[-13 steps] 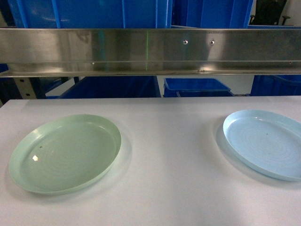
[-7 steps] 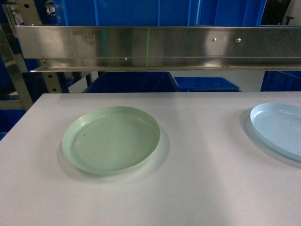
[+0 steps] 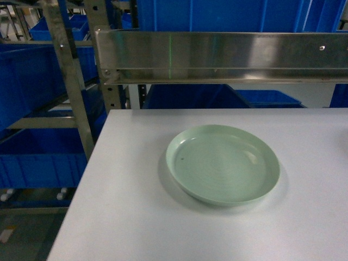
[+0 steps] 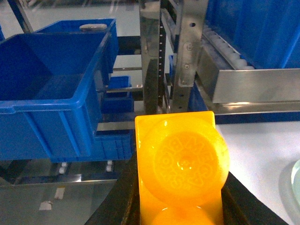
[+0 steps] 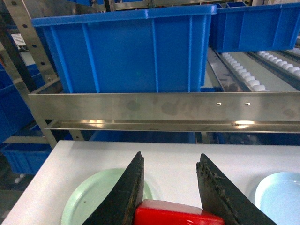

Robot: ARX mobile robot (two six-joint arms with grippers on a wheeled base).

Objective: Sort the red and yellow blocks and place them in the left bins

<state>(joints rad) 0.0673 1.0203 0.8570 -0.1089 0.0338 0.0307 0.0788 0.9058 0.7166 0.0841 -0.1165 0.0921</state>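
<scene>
Yellow brick [image 4: 180,164] fills the bottom centre of the left wrist view, 1 round embossed stud facing the camera and the top of a 2nd showing at the lower edge. Dark fingers [image 4: 117,201] of the left gripper [image 4: 180,206] press against both its sides, so that gripper is clamped on the brick. Behind it, at upper left, sits a big blue bin [image 4: 51,89] on a metal rack [image 4: 180,51], with the white table [image 4: 262,150] running off to the right.

Over to the right wrist view: the right gripper [image 5: 171,197] has its 2 black fingers [image 5: 126,192] set narrowly apart, with the red block [image 5: 178,213] wedged between them at the bottom centre. Below it lie a green plate [image 5: 75,206] at lower left and a blue plate [image 5: 281,197] at lower right. A steel rail [image 5: 164,110] and more blue bins cross the top.

Head view shows just the green plate [image 3: 223,163] on the table [image 3: 130,206], right of centre, with neither gripper in frame. Blue bins [image 3: 32,81] sit on the shelving at the left edge.
</scene>
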